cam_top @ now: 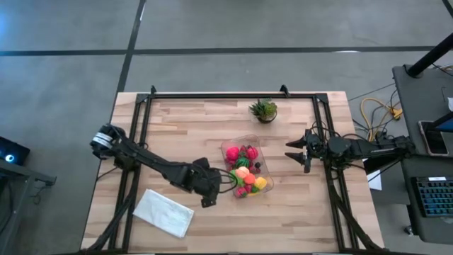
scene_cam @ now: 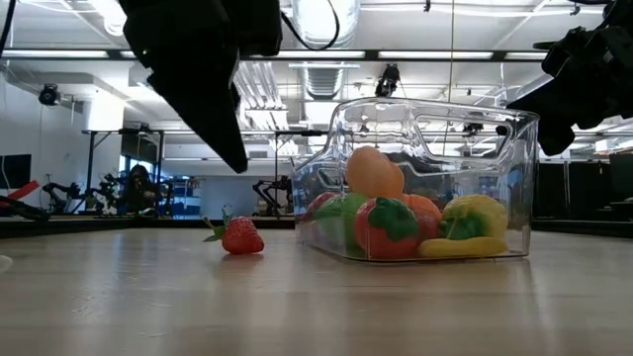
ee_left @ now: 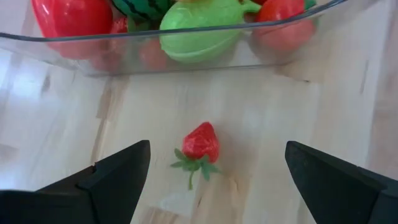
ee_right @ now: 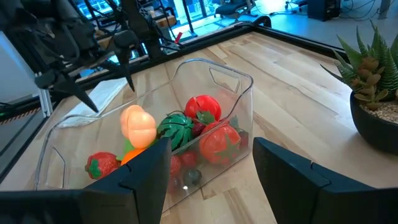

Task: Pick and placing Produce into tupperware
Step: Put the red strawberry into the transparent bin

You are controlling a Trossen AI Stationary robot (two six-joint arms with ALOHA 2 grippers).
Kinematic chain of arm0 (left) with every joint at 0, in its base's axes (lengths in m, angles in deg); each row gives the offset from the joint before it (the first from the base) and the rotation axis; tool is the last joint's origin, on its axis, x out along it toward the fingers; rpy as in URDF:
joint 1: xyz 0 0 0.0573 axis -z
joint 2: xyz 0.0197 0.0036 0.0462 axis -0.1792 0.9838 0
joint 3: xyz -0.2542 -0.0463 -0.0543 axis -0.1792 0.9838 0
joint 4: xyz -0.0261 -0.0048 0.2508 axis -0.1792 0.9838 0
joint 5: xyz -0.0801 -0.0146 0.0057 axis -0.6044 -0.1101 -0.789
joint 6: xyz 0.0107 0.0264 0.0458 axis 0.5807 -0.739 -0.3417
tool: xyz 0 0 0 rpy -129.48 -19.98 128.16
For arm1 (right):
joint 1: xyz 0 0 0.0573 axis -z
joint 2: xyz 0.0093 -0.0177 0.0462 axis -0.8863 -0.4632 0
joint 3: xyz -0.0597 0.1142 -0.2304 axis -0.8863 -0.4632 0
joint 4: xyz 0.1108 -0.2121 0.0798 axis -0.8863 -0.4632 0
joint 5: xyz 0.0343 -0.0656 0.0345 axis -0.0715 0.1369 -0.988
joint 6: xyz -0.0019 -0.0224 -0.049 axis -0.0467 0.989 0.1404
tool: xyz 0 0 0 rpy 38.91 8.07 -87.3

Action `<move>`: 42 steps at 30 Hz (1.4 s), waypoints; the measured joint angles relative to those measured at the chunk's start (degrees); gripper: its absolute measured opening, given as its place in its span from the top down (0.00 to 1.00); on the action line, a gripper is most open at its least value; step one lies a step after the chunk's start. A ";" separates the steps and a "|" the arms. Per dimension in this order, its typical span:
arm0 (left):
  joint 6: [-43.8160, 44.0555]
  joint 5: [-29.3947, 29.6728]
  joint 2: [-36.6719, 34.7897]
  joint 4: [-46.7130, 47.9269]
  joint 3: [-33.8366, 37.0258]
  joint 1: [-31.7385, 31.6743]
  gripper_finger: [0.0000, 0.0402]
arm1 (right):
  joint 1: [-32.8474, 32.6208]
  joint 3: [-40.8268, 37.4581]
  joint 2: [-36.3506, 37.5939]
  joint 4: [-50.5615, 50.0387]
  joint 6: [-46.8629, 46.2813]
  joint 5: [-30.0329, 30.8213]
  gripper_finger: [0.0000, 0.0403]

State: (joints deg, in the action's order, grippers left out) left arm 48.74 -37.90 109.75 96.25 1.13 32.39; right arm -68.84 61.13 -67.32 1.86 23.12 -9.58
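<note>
Left claw point(ee_left: 214, 180) spread apart over small red strawberry point(ee_left: 200, 143), last one outside clear rectangular plastic tupperware point(cam_top: 228, 146); rest already packed.

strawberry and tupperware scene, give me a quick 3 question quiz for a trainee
1. True or false: the strawberry lies inside the tupperware.
2. Which gripper is poised over the strawberry? A) left gripper B) right gripper
3. Fill in: the white cloth lies on the table near the ___ arm.

Key:
1. False; it lies on the wood just outside the clear wall.
2. A; its fingers are spread either side of the strawberry.
3. Left.
</note>
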 joint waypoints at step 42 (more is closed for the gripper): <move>0.19 1.09 4.89 -21.29 13.33 -1.82 0.23 | -0.01 0.00 0.00 0.00 0.00 0.00 0.46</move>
State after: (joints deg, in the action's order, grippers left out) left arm 48.93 -36.81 114.64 74.95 14.46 30.57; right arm -68.86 61.13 -67.32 1.86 23.12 -9.58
